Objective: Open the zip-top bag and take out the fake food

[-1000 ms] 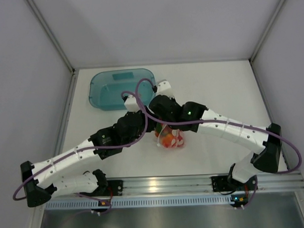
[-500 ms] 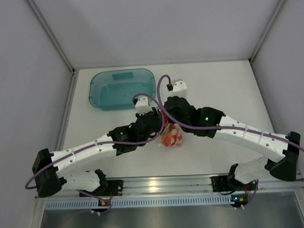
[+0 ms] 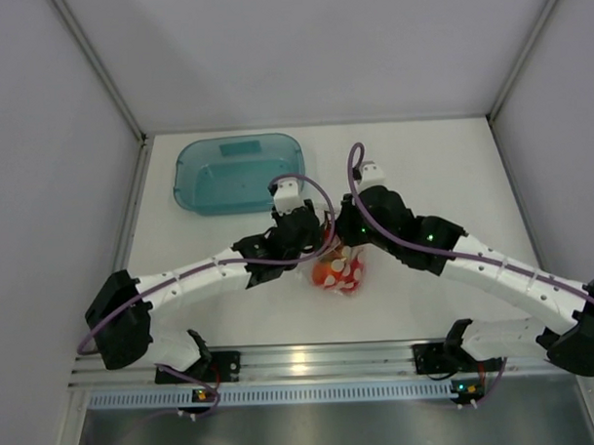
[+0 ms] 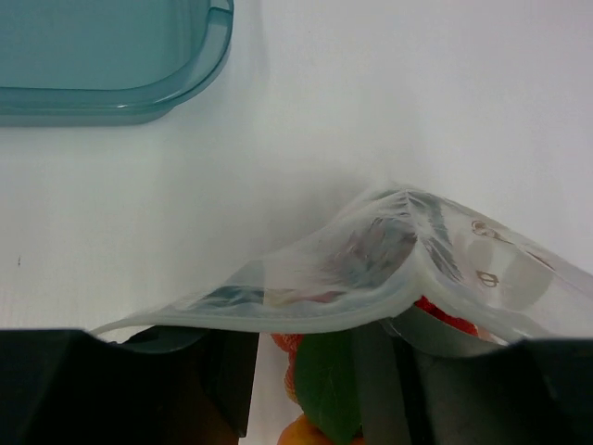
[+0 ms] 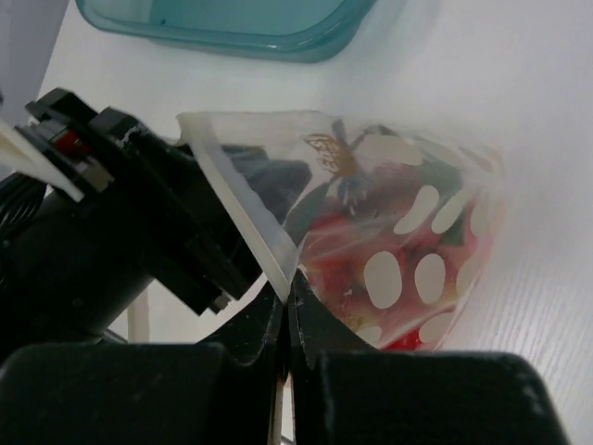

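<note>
1. Progress, opening: the zip-top bag (image 3: 340,271) hung between the two pincers, just above the desk (image 3: 431,159) at mid-width. In the right wrist view one lip of the mouth stood apart from the rest of the bag. The opening step was therefore judged under way, though how far the zip strip was parted could not be told.
2. Progress, removal: not begun. The fake food (image 3: 327,273) lay inside the bag, and no piece showed outside it on the desk or in the teal tray (image 3: 184,183).
3. Right pincer (image 5: 285,306): fingers pressed together on the thin lip of the bag, with no gap between them.
4. Left pincer (image 3: 318,249): placed at the opposite side of the mouth. The left wrist view showed the bag rim draped across its fingers with a gap between them. Whether it gripped the plastic could not be told.
5. Count, task items: one bag. The food pieces could not be counted through the dotted plastic; only red, orange and green parts were distinguishable.
6. Count, other items: one tray, beyond the left arm and well apart from the bag; two pincers.
</note>
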{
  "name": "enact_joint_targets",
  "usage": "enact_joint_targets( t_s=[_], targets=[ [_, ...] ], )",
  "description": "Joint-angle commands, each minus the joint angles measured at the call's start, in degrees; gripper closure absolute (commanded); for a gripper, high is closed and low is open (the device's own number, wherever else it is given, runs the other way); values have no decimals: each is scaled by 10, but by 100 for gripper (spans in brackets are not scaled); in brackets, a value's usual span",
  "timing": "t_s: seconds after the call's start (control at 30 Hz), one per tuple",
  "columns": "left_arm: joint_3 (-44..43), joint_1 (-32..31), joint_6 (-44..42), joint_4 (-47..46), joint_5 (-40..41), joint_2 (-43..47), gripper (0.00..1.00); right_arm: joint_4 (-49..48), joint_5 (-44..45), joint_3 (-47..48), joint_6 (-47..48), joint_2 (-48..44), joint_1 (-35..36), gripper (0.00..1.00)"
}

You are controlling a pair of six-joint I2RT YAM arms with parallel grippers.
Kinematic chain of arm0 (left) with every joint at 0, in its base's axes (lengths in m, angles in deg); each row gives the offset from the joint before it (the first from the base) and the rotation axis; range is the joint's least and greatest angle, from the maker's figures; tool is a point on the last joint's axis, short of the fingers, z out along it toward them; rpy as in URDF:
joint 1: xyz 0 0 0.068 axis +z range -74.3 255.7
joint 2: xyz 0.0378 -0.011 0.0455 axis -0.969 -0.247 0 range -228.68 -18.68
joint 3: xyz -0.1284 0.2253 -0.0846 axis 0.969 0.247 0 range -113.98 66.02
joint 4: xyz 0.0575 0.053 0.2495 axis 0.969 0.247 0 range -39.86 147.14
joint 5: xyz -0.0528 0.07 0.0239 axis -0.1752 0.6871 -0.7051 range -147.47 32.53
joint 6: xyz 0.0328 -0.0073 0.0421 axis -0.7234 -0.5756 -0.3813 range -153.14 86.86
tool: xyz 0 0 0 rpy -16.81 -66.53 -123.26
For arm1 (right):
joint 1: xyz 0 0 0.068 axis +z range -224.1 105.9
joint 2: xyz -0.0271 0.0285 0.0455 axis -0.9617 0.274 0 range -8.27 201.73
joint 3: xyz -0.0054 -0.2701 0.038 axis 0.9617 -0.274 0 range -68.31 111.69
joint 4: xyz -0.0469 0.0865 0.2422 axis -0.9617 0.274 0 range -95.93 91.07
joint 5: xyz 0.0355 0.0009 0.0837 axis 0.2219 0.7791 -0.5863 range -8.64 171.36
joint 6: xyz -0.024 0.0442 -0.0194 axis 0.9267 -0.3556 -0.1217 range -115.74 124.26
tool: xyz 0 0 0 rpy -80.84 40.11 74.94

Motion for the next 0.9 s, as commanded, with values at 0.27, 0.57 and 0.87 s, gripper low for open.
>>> enact_joint_targets(
  t_s=[0.27, 0.57, 0.87],
  targets=[
    [-30, 8, -46, -137, -110, -47, 53, -68, -138, -62, -4, -53, -78, 100],
    [-48, 6, -58, -172, -121, -94, 52, -64, -182, -93, 21, -91, -109, 100],
    [-85, 6, -64, -202, -158, -169, 59, -77, -276, -130, 34, -107, -150, 100]
  ],
)
